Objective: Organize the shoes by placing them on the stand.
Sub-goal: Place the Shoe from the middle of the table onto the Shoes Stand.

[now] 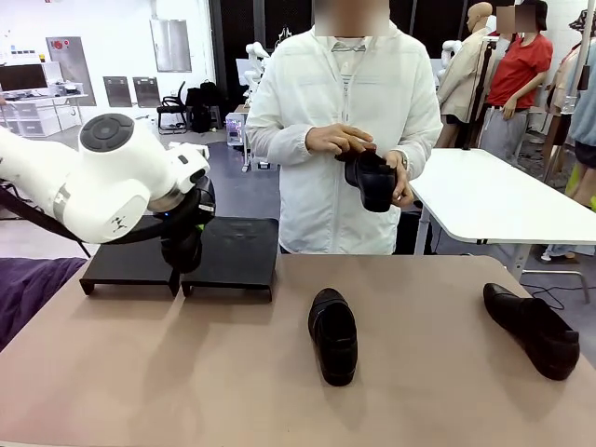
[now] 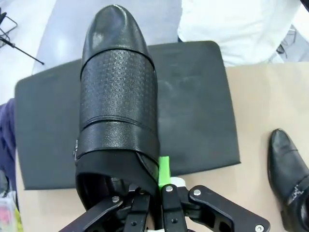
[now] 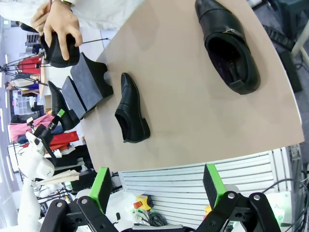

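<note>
Evidently the left fingers (image 2: 164,170) clamp one shoe (image 2: 118,96) by its heel rim, toe-forward over the stand (image 2: 203,106), ready for setting down; the right fingers (image 3: 213,184) gape empty, well apart from it.

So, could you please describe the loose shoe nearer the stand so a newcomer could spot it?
Find the tan table with the black stand at its far left. Right of the stand, mid-table, lies a black loafer. Unlike the person's shoe and the gripped shoe in the left tool, it lies alone, untouched.
</note>
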`<state>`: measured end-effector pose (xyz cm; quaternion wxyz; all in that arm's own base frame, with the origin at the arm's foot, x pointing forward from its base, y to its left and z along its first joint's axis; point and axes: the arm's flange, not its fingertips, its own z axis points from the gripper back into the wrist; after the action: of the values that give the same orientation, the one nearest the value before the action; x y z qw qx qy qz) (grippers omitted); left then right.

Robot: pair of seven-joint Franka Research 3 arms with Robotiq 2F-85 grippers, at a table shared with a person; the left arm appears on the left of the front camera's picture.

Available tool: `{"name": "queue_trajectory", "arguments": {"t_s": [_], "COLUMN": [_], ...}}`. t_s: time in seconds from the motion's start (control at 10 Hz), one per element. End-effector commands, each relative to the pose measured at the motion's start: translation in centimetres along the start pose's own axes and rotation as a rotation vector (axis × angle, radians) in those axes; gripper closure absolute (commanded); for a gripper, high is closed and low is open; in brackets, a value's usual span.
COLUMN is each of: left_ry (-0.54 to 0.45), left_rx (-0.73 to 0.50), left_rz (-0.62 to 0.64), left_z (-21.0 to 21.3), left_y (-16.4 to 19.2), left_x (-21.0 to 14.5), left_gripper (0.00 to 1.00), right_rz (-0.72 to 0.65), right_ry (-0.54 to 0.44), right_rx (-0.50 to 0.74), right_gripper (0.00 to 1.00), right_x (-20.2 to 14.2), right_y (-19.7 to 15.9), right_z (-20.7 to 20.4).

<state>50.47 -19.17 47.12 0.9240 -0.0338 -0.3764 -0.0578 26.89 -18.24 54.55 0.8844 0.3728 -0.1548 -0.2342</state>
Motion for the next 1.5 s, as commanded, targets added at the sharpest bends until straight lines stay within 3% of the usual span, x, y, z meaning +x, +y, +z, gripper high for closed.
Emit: {"name": "queue_trajectory", "arguments": {"t_s": [0.0,0.2,0.4,0.7,1.3,1.4], "left_ry": [0.001,-0.007,-0.028,0.066,0.125,0.131], "left_rx": [-0.020,0.047,0.039,0.090,0.105,0.109], "left_rz": [0.005,0.043,0.052,0.066,0.040,0.033], "left_z": [1.7,-1.0,-3.3,-7.0,-11.6,-11.7], "left_y": [0.3,-0.3,-1.6,-2.2,-2.8,-2.9], "left_x": [0.1,1.2,3.7,5.8,5.6,5.6], "left_gripper": [1.00,1.00,1.00,1.00,1.00,0.86], "right_rz": [0.022,0.022,0.022,0.022,0.022,0.022], "right_ry": [0.000,0.000,0.000,0.000,0.000,0.000], "right_rx": [0.013,0.013,0.013,0.013,0.013,0.013], "right_gripper": [0.00,0.00,0.00,0.00,0.00,0.00], "right_x": [0.2,0.2,0.2,0.2,0.2,0.2], "right_y": [0.0,0.0,0.0,0.0,0.0,0.0], "right_z": [0.1,0.1,0.1,0.1,0.1,0.1]}}
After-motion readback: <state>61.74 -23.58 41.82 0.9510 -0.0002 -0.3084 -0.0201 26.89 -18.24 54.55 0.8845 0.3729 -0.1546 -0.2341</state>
